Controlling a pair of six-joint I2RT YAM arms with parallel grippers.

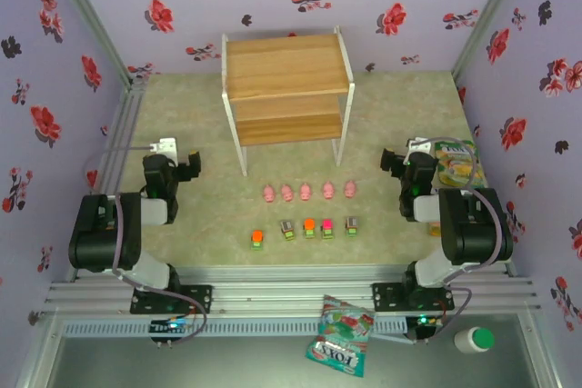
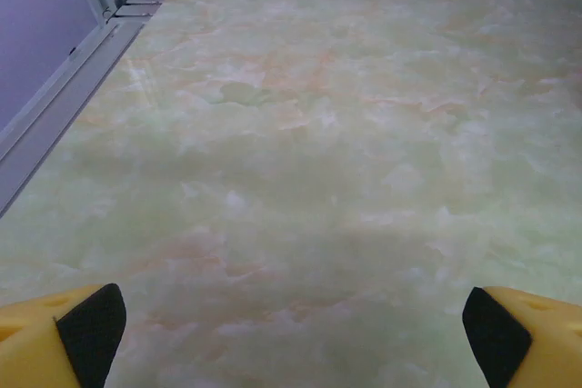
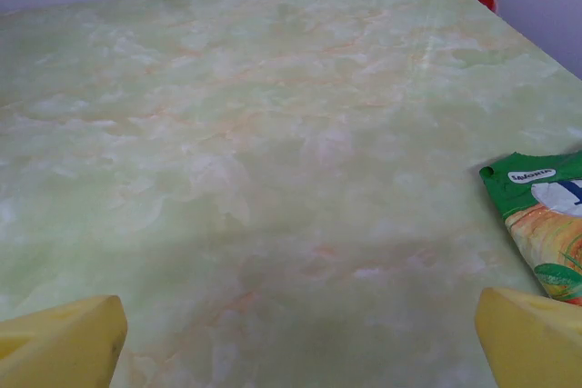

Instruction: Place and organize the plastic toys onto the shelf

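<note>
Several pink pig toys (image 1: pixel 306 191) stand in a row on the marbled table in front of the shelf (image 1: pixel 286 88), a two-tier wooden rack on white legs. Closer to the arms, several green-based blocks (image 1: pixel 308 228) form a second row. My left gripper (image 1: pixel 186 165) hovers left of both rows, open. In the left wrist view, the left gripper (image 2: pixel 291 338) has bare table between its yellow fingertips (image 2: pixel 86 329). My right gripper (image 1: pixel 393 161) sits to the right of the toys, open. In the right wrist view, the right gripper (image 3: pixel 300 338) holds nothing.
A green snack bag (image 1: pixel 456 163) lies just right of the right gripper, and shows as the snack bag (image 3: pixel 546 224) in the right wrist view. Another bag (image 1: pixel 341 333) and a white bottle with a green cap (image 1: pixel 475 341) rest by the arm bases. Flowered walls enclose the table.
</note>
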